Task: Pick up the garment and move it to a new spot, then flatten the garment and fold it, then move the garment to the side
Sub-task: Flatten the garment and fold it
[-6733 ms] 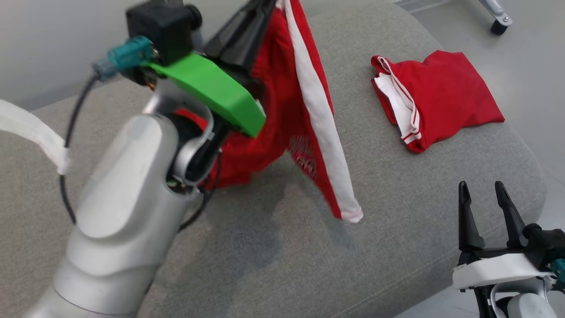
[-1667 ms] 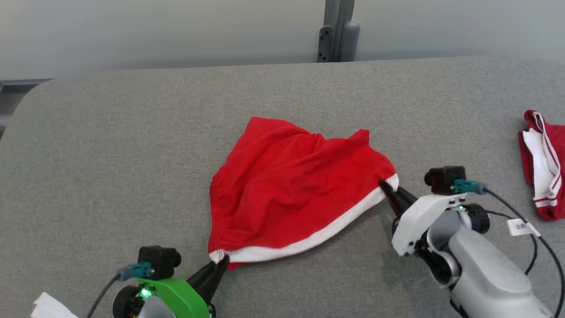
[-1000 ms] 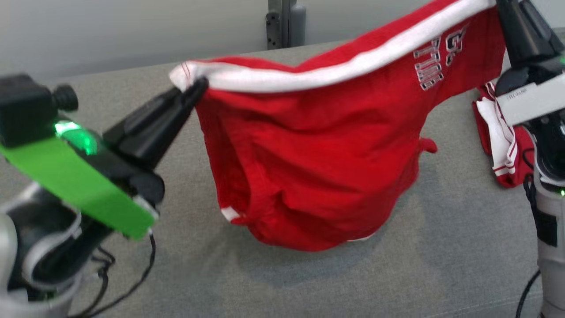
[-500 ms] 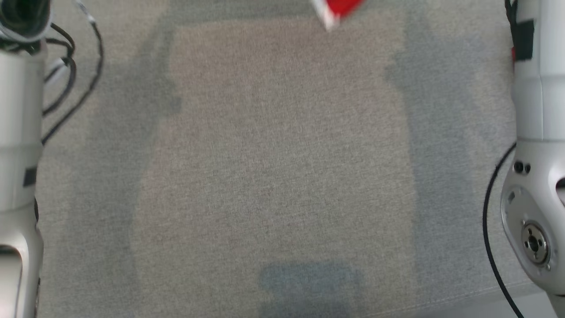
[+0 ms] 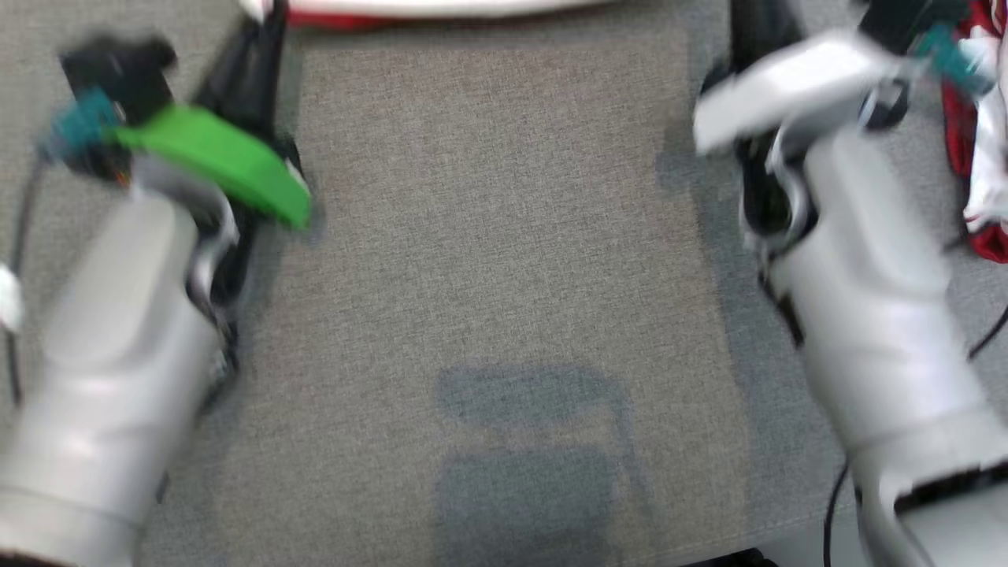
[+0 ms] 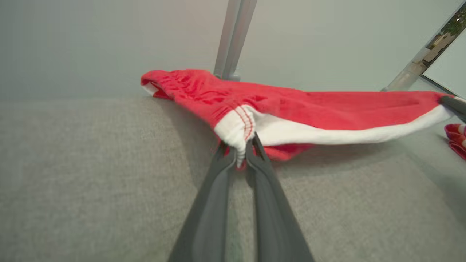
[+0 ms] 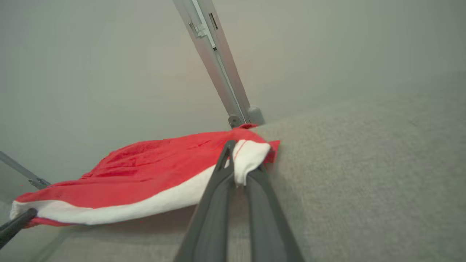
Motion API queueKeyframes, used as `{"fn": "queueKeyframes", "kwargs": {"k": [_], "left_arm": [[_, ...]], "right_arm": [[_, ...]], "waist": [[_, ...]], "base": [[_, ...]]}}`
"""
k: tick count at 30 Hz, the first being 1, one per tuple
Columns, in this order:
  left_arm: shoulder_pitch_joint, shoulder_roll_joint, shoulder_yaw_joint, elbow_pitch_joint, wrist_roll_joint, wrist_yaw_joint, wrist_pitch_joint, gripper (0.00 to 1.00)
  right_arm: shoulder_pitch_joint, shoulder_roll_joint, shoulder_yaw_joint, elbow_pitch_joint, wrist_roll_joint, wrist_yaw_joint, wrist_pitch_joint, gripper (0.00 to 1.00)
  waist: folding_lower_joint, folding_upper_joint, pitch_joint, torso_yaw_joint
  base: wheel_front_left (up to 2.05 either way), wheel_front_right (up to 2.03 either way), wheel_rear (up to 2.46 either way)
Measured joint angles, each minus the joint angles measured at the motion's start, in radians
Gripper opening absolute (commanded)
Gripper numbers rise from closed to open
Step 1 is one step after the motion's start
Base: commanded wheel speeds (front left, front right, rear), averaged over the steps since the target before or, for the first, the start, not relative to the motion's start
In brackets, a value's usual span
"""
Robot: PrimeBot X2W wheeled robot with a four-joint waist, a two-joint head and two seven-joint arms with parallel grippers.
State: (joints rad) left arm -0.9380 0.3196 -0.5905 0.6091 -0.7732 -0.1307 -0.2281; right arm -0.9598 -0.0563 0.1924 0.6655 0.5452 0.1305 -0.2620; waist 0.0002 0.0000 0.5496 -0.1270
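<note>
- Red fabric garment [image 6: 309,109], edged with a white hem band, is stretched wide between the two grippers, low over the grey woven cushion [image 6: 91,174]. Its hem is raised, with shadow beneath.
- At one hem corner, the left gripper [image 6: 238,154] has its two long dark fingers closed on the white band, with cloth bunched between the tips.
- At the opposite hem corner, the right gripper [image 7: 240,163] is clamped on the white band in the same way.
- The head view is blurred; there the white hem [image 5: 441,8] runs along the top edge, between both arms.
- A folded red-and-white garment [image 5: 976,142] lies on the cushion at the robot's right, apart from the held one.
- A grey metal post [image 6: 233,36] rises behind the cushion against a pale wall.
</note>
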Motion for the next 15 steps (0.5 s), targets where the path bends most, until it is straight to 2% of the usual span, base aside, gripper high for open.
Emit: {"fn": "queueKeyframes", "kwargs": {"k": [2,4,11,15], "left_arm": [[0.106,0.008,-0.061,-0.034,-0.037,0.0,-0.013,0.0],[0.201,0.03,-0.094,-0.073,-0.038,0.0,-0.03,0.0],[0.547,0.051,-0.095,-0.221,-0.039,0.003,-0.041,0.0],[0.798,0.048,-0.101,-0.329,-0.033,0.072,-0.04,0.0]], "right_arm": [[0.126,-0.015,0.015,-0.047,-0.009,0.001,0.0,0.0],[0.262,-0.061,0.019,-0.107,-0.015,0.001,0.0,0.0],[0.674,-0.158,-0.02,-0.303,-0.037,0.002,0.0,0.0],[0.927,-0.206,-0.05,-0.422,-0.04,0.003,0.0,0.0]], "waist": [[0.0001,0.0,-0.013,0.0],[-0.0002,0.0,-0.035,0.0],[-0.0002,0.0,-0.151,0.008],[-0.0003,0.0,-0.243,0.026]], "base": [[0.0,0.0,0.0],[0.0,0.0,0.0],[0.0,0.0,0.0],[0.0,0.0,0.0]]}}
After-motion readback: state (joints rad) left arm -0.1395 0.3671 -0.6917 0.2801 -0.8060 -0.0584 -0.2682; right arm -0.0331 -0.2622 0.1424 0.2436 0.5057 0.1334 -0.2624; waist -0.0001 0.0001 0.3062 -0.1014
